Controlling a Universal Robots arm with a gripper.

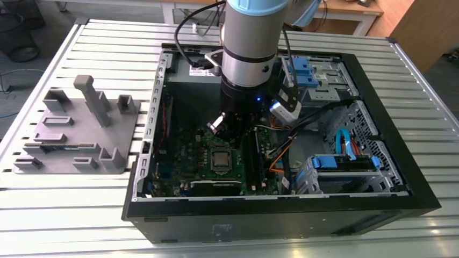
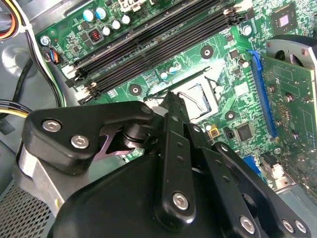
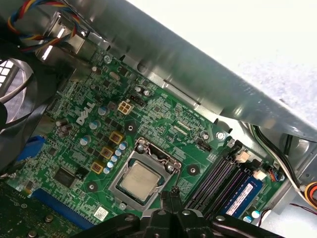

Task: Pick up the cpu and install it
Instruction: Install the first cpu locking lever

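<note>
The arm reaches down into an open computer case (image 1: 401,185) lying on a slatted metal worktop (image 1: 57,215). In the exterior view the end effector (image 1: 228,134) hangs just above the green motherboard (image 1: 193,156), near the middle of the frame.

The cpu (image 3: 139,180) sits inside its socket frame (image 3: 143,154) on the motherboard, its silver-grey top facing up; in the first wrist view it lies in the lower middle of the frame. In the exterior view the cpu (image 1: 219,158) shows as a small pale square just below the end effector. The black fingertips (image 3: 171,196) stand close beside the socket's edge, pressed together with nothing between them, so the end effector is clenched and empty.

In the second wrist view the black linkage fills the lower half, and the finger (image 2: 173,106) points at the socket, which lies just beyond it. The long black memory slots (image 2: 163,39) run across the upper part of that frame.

A grey plastic tray (image 1: 75,134) with upright blocks rests on the worktop at the exterior view's left, close beside the case.
</note>
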